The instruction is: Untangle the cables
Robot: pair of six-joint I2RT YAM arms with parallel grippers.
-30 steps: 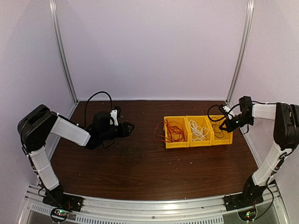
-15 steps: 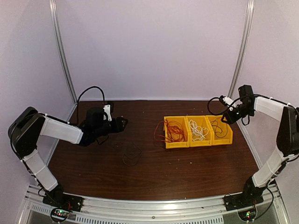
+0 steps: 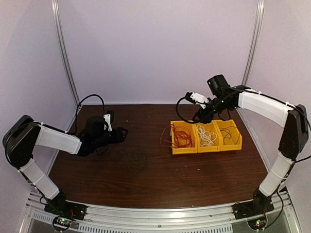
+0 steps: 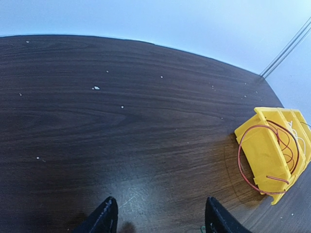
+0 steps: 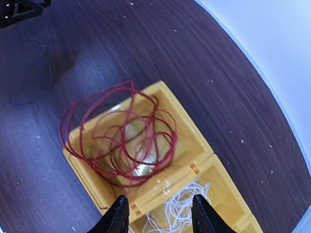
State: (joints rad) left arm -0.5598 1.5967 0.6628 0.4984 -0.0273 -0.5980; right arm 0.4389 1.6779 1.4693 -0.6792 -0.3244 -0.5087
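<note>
Red cable [image 3: 181, 136] lies coiled in the left yellow bin, with loops hanging over its left rim. White cable [image 3: 207, 136] fills the middle bin, and a thin black cable [image 3: 227, 134] lies in the right one. Another black cable loop [image 3: 137, 160] rests on the table. My right gripper [image 3: 200, 115] hovers open above the wall between the red [image 5: 121, 145] and white [image 5: 181, 211] cables, holding nothing [image 5: 158, 217]. My left gripper [image 3: 122, 132] is low over bare table at the left, open and empty [image 4: 160, 217].
The three yellow bins [image 3: 184, 151] stand in a row right of centre; the left wrist view shows their end [image 4: 265, 150] with the red cable [image 4: 241, 167] draped over it. Thick black arm cables arch above both wrists. Walls and metal posts enclose the back and sides.
My right arm has risen from the right bin and swung left over the red and white bins, its jaws now apart. My left arm has drawn back toward the left.
</note>
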